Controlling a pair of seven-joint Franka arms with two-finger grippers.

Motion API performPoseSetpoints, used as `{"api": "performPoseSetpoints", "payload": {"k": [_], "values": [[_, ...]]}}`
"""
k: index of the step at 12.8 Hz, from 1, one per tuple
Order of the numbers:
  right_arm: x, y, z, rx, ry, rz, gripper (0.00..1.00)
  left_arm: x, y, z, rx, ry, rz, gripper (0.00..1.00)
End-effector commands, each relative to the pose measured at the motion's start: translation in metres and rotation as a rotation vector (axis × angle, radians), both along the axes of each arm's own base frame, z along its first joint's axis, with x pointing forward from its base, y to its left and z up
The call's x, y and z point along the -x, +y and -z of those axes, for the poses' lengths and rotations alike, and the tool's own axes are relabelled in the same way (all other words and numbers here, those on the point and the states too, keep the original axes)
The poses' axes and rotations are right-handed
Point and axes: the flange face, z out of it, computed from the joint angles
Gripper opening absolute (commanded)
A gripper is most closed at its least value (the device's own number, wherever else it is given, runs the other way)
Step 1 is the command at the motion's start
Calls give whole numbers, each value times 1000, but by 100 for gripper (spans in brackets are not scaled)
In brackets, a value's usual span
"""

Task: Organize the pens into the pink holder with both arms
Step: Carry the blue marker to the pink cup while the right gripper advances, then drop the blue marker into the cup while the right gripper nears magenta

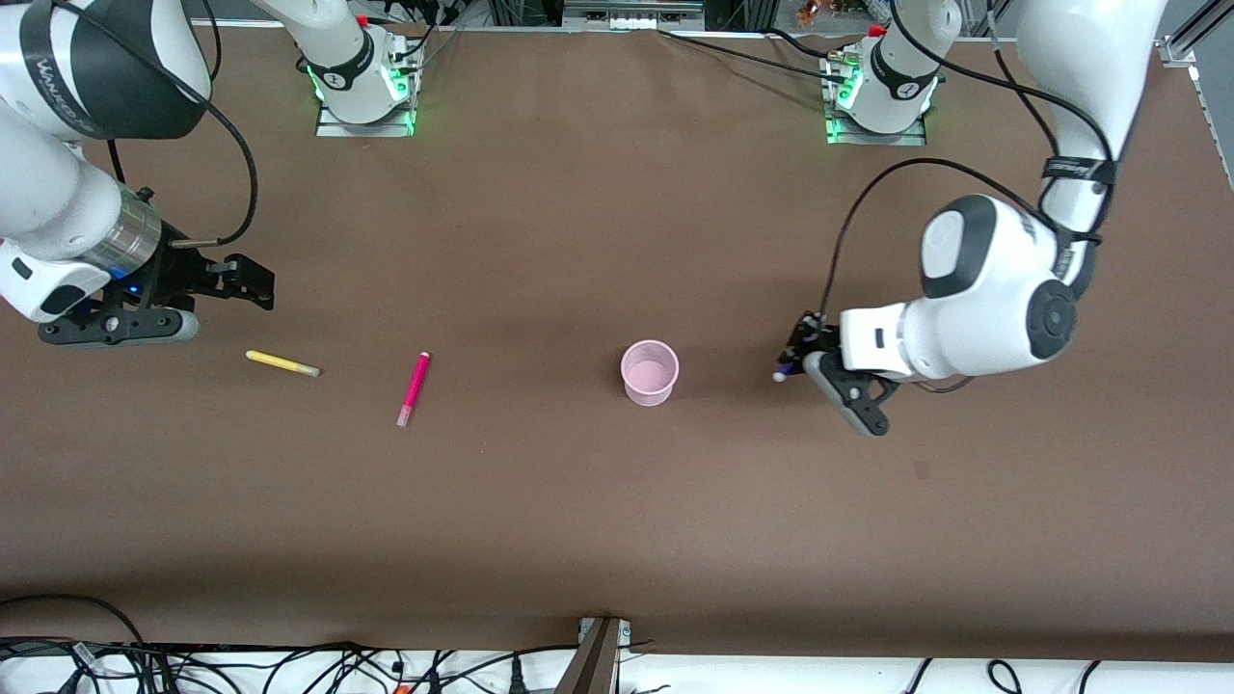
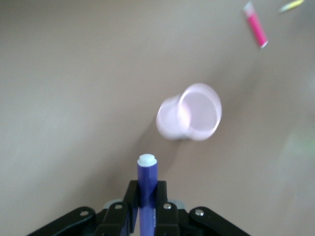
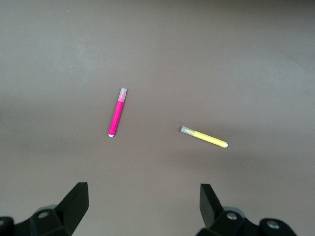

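The pink holder stands upright near the middle of the table, with nothing showing inside it. My left gripper hangs over the table beside the holder, toward the left arm's end. It is shut on a dark purple pen, whose white end points at the holder. A magenta pen and a yellow pen lie flat toward the right arm's end. My right gripper hovers open over the table by the yellow pen, holding nothing.
Two green-lit arm bases stand along the table's edge farthest from the front camera. Loose cables run below the table's near edge. Bare brown tabletop surrounds the holder and the pens.
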Motion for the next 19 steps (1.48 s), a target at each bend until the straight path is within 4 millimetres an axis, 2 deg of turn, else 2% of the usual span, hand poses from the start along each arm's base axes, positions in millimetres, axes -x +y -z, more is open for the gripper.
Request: {"api": "performPoseSetpoints", "payload": {"k": [1,3,5,7,8,9,13,14,17,19], "values": [[-10,7,13,-4,11,-16,100,-3,-56,6,116,-174,83,0],[-17,21,51,11,72,-51,100,1,-90,24,152,-331,123,0],[-17,25,55,11,78,-57,100,10,-114,40,169,-399,139,0],[-19,26,70,12,109,-54,100,21,-127,50,164,-426,140,0],[-18,27,74,12,117,-47,100,32,-148,62,171,-429,154,0],[-18,26,77,12,121,-45,100,42,-160,69,173,-441,154,0],[-15,28,96,14,147,-35,100,57,-165,88,157,-427,166,0],[-15,33,105,-8,153,-31,100,57,-163,89,154,-427,168,99],[-20,46,135,-40,174,44,100,59,-167,76,159,-432,160,100],[-22,67,160,-42,183,105,99,55,-161,59,164,-410,114,100]]}}
